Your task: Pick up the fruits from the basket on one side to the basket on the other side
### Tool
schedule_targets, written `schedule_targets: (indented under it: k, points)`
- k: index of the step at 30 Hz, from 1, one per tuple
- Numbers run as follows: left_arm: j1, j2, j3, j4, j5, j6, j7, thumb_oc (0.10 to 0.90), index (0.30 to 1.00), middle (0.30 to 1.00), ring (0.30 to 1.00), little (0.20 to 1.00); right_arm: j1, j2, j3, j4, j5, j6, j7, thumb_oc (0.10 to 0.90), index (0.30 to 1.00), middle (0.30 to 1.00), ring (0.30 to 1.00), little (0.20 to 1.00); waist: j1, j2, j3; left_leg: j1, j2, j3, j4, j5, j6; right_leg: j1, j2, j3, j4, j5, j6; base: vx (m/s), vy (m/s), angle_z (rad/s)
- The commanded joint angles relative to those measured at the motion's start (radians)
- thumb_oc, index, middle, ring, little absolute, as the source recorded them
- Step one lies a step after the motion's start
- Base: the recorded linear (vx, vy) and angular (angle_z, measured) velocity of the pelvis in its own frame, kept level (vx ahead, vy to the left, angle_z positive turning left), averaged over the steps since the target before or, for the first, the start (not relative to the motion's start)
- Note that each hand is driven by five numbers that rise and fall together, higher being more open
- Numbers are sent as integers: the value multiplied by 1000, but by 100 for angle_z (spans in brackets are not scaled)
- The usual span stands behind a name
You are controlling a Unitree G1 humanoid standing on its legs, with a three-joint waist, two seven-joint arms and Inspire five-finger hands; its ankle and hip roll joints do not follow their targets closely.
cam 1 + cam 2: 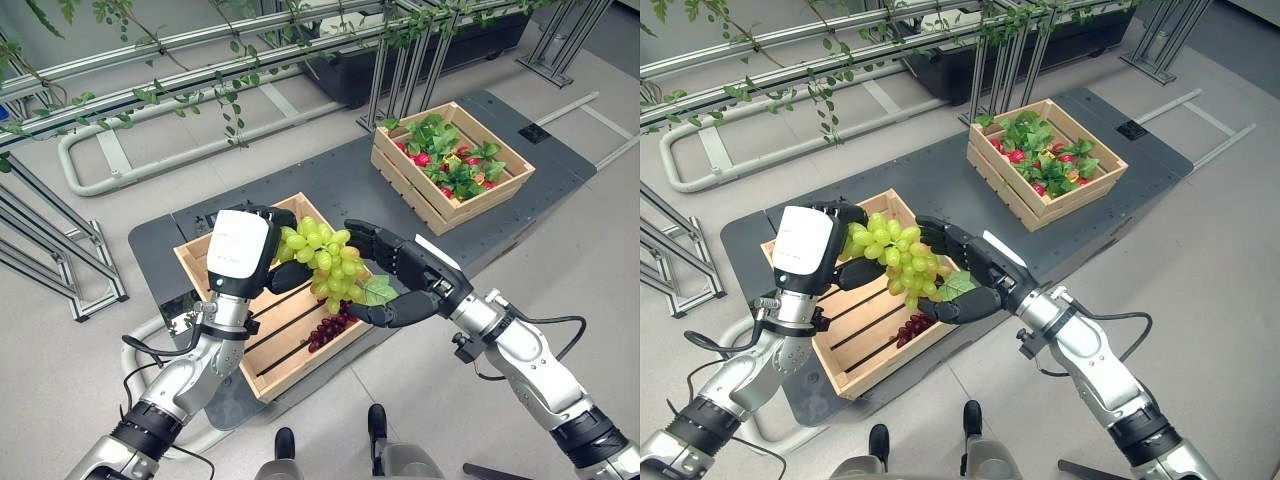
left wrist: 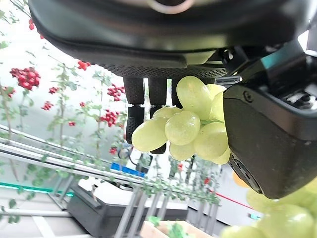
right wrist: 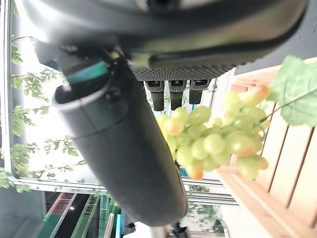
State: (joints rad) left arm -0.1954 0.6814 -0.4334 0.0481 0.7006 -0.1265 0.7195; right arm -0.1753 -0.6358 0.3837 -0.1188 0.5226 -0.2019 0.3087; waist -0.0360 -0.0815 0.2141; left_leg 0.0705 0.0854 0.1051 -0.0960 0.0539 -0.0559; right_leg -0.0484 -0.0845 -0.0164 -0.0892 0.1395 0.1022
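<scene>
Pale-green bunch of grapes [image 1: 325, 262] w/ one leaf hangs above the near slatted wooden crate [image 1: 285, 335], pinched at its top by the left hand [image 1: 262, 250], fingers curled round the upper berries. That high grip lets the cluster dangle free. Right hand [image 1: 395, 278] sits just beside it, fingers relaxed, thumb under the leaf, cupping but not closed; prob. a hand-over so the bunch can reach the far wooden crate [image 1: 452, 165]. Count: 2 crates, both on the dark table top [image 1: 330, 180]; 1 green bunch; 1 dark-red grape bunch [image 1: 328, 328] left in the near crate; far crate holds leafy red fruit, too tangled to count.
</scene>
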Motion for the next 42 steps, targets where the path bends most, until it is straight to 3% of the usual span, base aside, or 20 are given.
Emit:
schedule_targets:
  k: [1,13,20,21,22,23,24,30,31,33,34,35,42]
  points:
    - [-155,-14,-45,-59,-3,-67,41,400,300,300,300,300,-77,40,19,-11,102,-104,-7,800,900,900,900,900,1,26,-123,23,-18,-20,9,-77,41,66,0,-16,2,-85,19,0,0,0]
    - [-155,-17,-100,-42,57,-51,59,400,300,300,300,300,-70,118,38,-39,349,-37,89,800,900,900,900,900,-3,30,-117,23,-15,-11,13,-79,43,62,-1,-9,2,-84,20,0,0,0]
    - [-151,-22,-113,-33,60,-71,82,400,300,300,300,300,-64,140,52,-37,313,-19,47,800,900,900,900,900,-5,31,-119,20,-17,-14,11,-78,44,57,0,-8,2,-84,21,0,0,0]
    - [-151,-24,-118,-36,62,-75,94,400,300,300,300,300,-59,141,59,-28,273,-10,17,762,844,844,844,844,-7,31,-119,19,-17,-13,11,-77,44,55,0,-7,2,-82,21,0,0,0]
    - [-151,-26,-117,-38,61,-76,100,400,300,300,300,300,-59,138,62,-15,252,-14,7,551,526,526,526,526,-7,31,-118,19,-17,-13,10,-77,44,55,0,-7,2,-82,21,0,0,0]
    - [-150,-28,-116,-41,62,-75,101,400,300,300,300,300,-61,137,64,-6,250,-15,10,551,526,526,526,526,-8,31,-118,20,-16,-13,9,-76,45,55,0,-6,2,-81,21,0,0,0]
    - [-150,-29,-116,-46,58,-71,107,400,300,300,300,300,-59,136,68,0,236,-4,-7,400,300,300,300,300,-8,31,-117,19,-16,-12,10,-75,44,54,1,-6,2,-80,21,0,0,0]
    - [-146,-26,-99,-62,54,-79,129,400,300,300,300,300,-59,115,69,27,195,8,-4,400,300,300,300,300,-6,28,-114,18,-17,-14,9,-75,45,52,0,-7,2,-79,21,0,0,0]
    - [-147,-27,-97,-62,58,-80,132,400,300,300,300,300,-59,109,71,33,179,3,3,425,338,338,338,338,-6,27,-114,18,-18,-16,9,-75,45,52,1,-7,2,-78,20,0,0,0]
    - [-148,-25,-96,-66,55,-77,131,400,300,300,300,300,-61,100,74,34,165,1,13,522,484,484,484,484,-5,27,-114,19,-18,-18,9,-74,45,53,0,-8,2,-77,21,0,0,0]
    - [-148,-24,-93,-71,54,-75,127,400,300,300,300,300,-62,96,75,33,155,4,25,679,719,719,719,719,-5,26,-114,19,-18,-20,9,-75,45,54,1,-8,2,-78,21,0,0,0]
    - [-149,-21,-93,-71,52,-75,128,400,300,300,300,300,-65,88,77,32,148,4,31,800,900,900,900,900,-4,25,-115,20,-18,-20,9,-75,45,55,0,-9,2,-78,21,0,0,0]
    - [-144,-15,-76,-76,47,-79,129,400,300,300,300,300,-63,56,61,28,155,3,42,800,900,900,900,900,-5,21,-118,24,-18,-20,9,-74,44,59,0,-8,2,-76,22,0,0,0]
